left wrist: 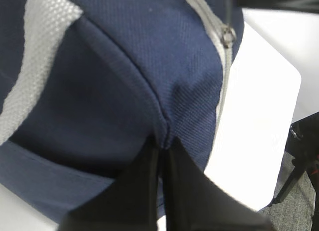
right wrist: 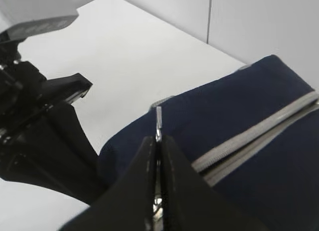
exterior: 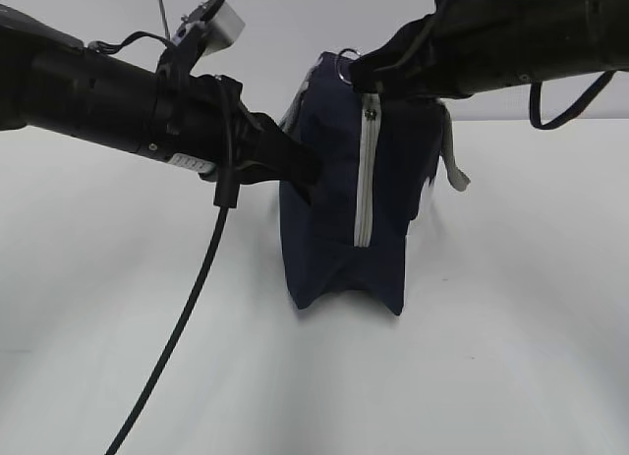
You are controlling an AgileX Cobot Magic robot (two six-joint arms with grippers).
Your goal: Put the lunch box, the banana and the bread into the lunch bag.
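Observation:
The navy lunch bag (exterior: 334,180) stands on the white table, its grey zipper (exterior: 366,170) running down the near end. My left gripper (exterior: 313,172) is shut, pinching a fold of the bag's fabric (left wrist: 162,133) at its left side. My right gripper (exterior: 356,74) is at the bag's top, shut on the metal ring pull (right wrist: 158,122) of the zipper; the ring (exterior: 346,62) sticks out past the fingers. A grey strap handle (left wrist: 35,56) crosses the left wrist view. The lunch box, the banana and the bread are out of view.
The white table (exterior: 511,327) spreads all round the bag. My left arm's cable (exterior: 177,327) hangs down to the table at front left. A grey strap end (exterior: 452,165) dangles on the bag's right. A white wall stands behind.

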